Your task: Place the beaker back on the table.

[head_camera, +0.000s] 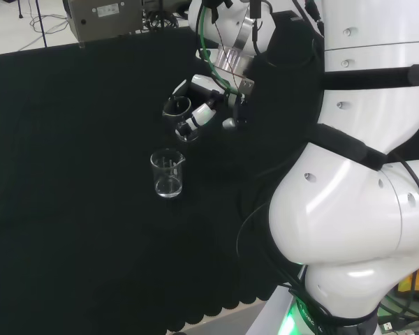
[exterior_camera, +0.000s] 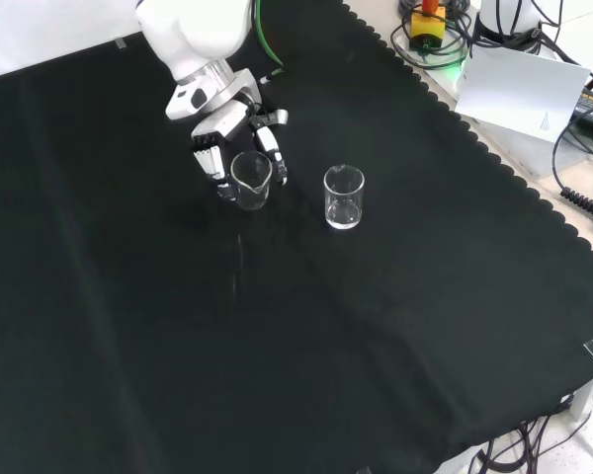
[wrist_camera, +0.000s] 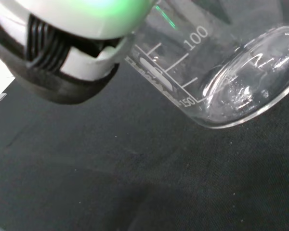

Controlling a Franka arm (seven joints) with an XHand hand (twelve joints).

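— Closest to us, in the wrist view, we see the beaker (wrist_camera: 221,72) with its printed scale and its thick round base, a blurred white part of the hand (wrist_camera: 82,53) against its wall. Dark cloth (wrist_camera: 135,183) lies beyond the base.

— We agree. From the front we see the hand (exterior_camera: 239,148) come in from the top, its fingers (exterior_camera: 210,158) curled round the beaker (exterior_camera: 250,180), with one finger on each side of the glass. Whether its base touches the cloth we cannot tell from there.

— In the head view the hand (head_camera: 202,105) holds the beaker (head_camera: 179,115) tilted, the rim turned partly toward us, and it looks clear of the desk (head_camera: 70,209).

— We also see a second beaker (exterior_camera: 343,197) standing upright on the cloth, free of the hand. In the front view it is near the held one, to its right. In the head view it (head_camera: 168,173) stands nearer to us than the hand.

— Both look empty to us.
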